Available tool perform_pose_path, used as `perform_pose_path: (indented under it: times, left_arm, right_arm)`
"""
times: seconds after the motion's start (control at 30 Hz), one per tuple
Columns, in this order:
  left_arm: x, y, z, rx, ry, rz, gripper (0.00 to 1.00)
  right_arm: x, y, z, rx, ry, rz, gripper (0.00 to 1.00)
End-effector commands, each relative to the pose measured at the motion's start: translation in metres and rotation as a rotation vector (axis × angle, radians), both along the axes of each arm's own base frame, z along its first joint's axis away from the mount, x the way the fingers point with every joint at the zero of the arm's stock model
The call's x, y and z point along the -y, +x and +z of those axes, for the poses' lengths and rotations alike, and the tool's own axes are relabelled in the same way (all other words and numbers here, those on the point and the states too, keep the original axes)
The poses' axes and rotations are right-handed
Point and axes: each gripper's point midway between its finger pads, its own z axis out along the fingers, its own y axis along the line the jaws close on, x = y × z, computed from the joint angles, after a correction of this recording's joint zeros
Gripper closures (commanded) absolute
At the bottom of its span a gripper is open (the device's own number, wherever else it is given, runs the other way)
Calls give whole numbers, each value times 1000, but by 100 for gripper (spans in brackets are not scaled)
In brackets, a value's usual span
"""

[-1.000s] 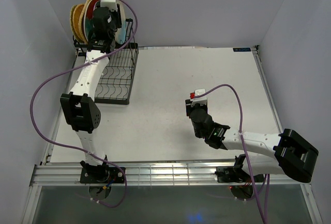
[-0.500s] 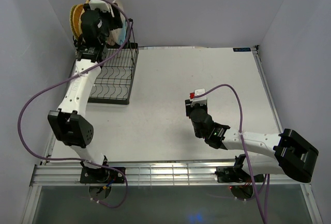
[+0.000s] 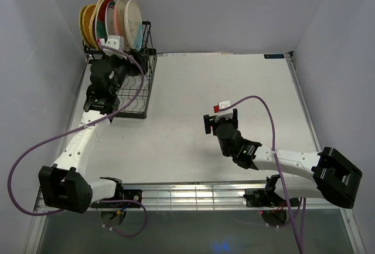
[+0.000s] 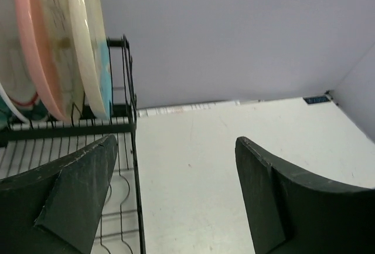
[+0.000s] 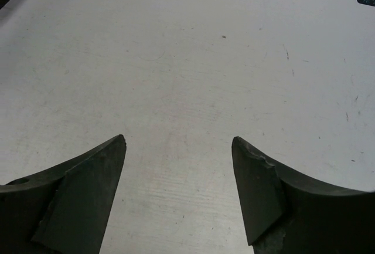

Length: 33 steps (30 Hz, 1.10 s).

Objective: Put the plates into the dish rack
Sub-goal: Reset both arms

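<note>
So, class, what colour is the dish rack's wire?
Black; the dish rack shows best in the left wrist view.

Lighting bright, even, diffuse, from overhead. The surface point(image 3: 234, 90) reads clean white, with only faint soft-edged shadows. Glare on the metal rail point(image 3: 193, 194) along the surface's near edge. Overhead view sharp; left wrist view renders the plates point(image 4: 82, 43) slightly soft.

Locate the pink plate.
Top view, far left corner: the pink plate stands on edge in the dish rack, just left of the rightmost plate.
</note>
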Motion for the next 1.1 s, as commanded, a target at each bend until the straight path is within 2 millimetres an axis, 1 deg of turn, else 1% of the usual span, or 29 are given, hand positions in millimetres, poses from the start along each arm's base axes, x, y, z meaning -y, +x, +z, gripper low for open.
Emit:
perform_pose_path:
  times: [0.0, 0.03, 0.07, 0.1, 0.13, 0.17, 0.2, 0.23, 0.27, 0.3, 0.37, 0.4, 0.43, 0.47, 0.5, 0.53, 0.63, 0.77, 0.87, 0.97, 1.07]
  left_arm:
    - [11, -22, -15, 9, -38, -81, 8]
    - [13, -33, -6, 56, -49, -102, 8]
    - [19, -39, -31, 16, -49, -141, 7]
    - [21, -44, -36, 22, -54, -160, 7]
    - [24, -49, -36, 43, -56, -179, 7]
    - [25, -55, -38, 54, -45, -197, 7]
    - [25, -56, -51, 35, -36, -197, 7]
    - [24, -58, -54, 40, -28, -193, 7]
    - [22, -60, -57, 43, -22, -186, 6]
    - [16, -60, -74, 18, -12, -154, 6]
    - [6, -65, -85, 34, -24, -103, 5]
    - [0, -73, -83, 81, -18, -75, 5]
    - [-4, -80, -100, 108, -19, -66, 4]
    - [-6, -86, -105, 127, -17, -61, 4]
    - [-8, -94, -102, 163, -17, -60, 4]
    - [-7, -101, -115, 168, 0, -69, 4]
    - [-8, -110, -127, 180, 15, -76, 5]
    - [-7, -112, -142, 164, 48, -86, 5]
    - [-16, -105, -151, 137, 61, -31, 5]
    - [-18, -101, -156, 118, 70, -14, 5]
    - [-19, -100, -156, 116, 69, -10, 5]
  right_arm:
    - [-7, 2, 31, 57, 104, 24, 19]
    - [-6, 0, 35, 63, 116, 29, 16]
    - [-6, -1, 35, 66, 116, 39, 15]
    - [-8, -3, 36, 71, 121, 64, 11]
    - [-9, -5, 42, 85, 137, 80, 11]
    - [-9, -7, 44, 93, 133, 102, 11]
    - [-16, -11, 45, 102, 144, 158, 9]
    - [-16, -13, 49, 118, 151, 173, 9]
    - [-16, -15, 50, 122, 154, 186, 9]
    - [-15, -16, 50, 127, 157, 191, 7]
    - [-12, -16, 52, 135, 159, 181, 6]
    - [-10, -15, 53, 137, 161, 170, 4]
    - [-10, -16, 53, 136, 161, 171, 3]
    - [-10, -17, 53, 138, 163, 180, 2]
    - [-15, -20, 53, 137, 164, 215, 10]
    - [-15, -22, 54, 150, 170, 230, 10]
    - [-15, -24, 58, 163, 184, 241, 10]
    - [-13, -23, 59, 166, 186, 230, 10]
    - [-14, -24, 59, 165, 187, 238, 10]
    - [-15, -23, 58, 164, 186, 241, 10]
    - [-16, -24, 58, 164, 186, 249, 10]
